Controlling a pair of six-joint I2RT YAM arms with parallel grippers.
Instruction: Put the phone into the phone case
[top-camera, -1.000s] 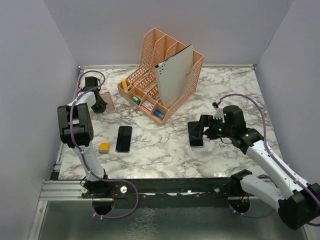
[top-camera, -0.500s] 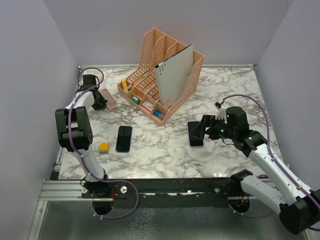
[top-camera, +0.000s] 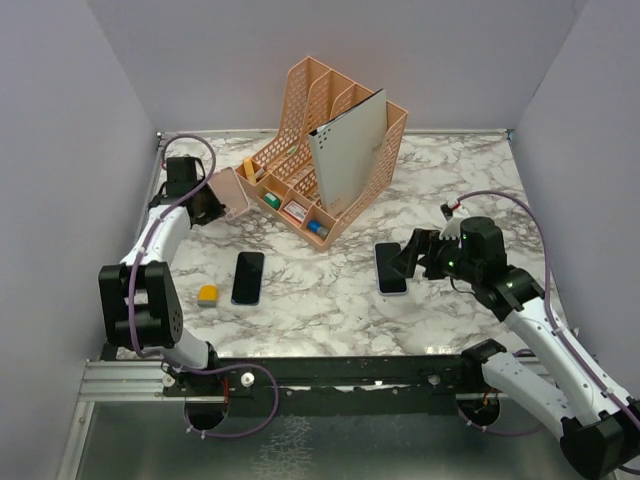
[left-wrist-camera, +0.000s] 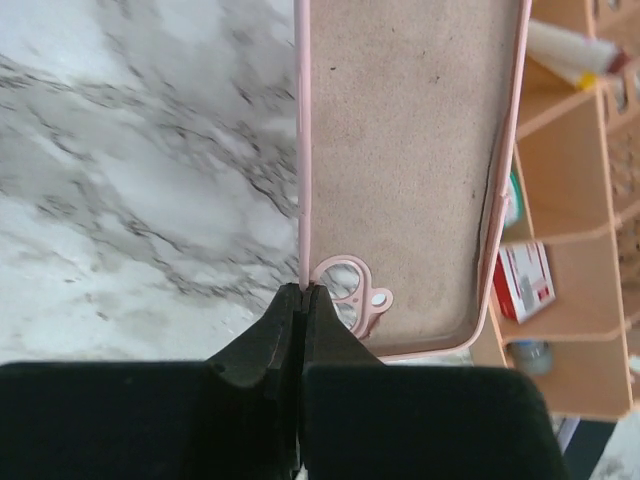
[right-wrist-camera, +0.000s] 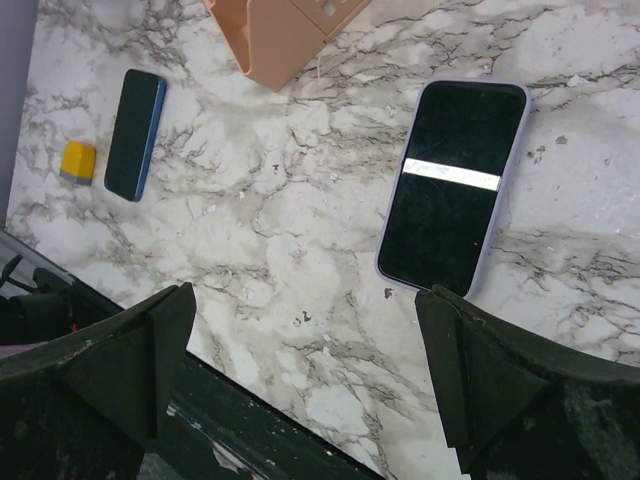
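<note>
Pink rubbery phone case (left-wrist-camera: 400, 150) is hanging by its rim, pinched between the left fingers (left-wrist-camera: 255, 355); laying it flat, hollow up, beside the dark-blue slab phone (top-camera: 248, 277) looks best; right fingers (right-wrist-camera: 110, 360) are gaping, empty.

Lab test cell, plain walls (top-camera: 60, 120), marble tabletop (top-camera: 320, 295)

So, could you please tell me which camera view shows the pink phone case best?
The left wrist view: the pink case is large in the frame, its inside facing the camera, with the left gripper pinching its side rim. The top view shows it only small, by the orange organizer. The right wrist view does not show it.
</note>
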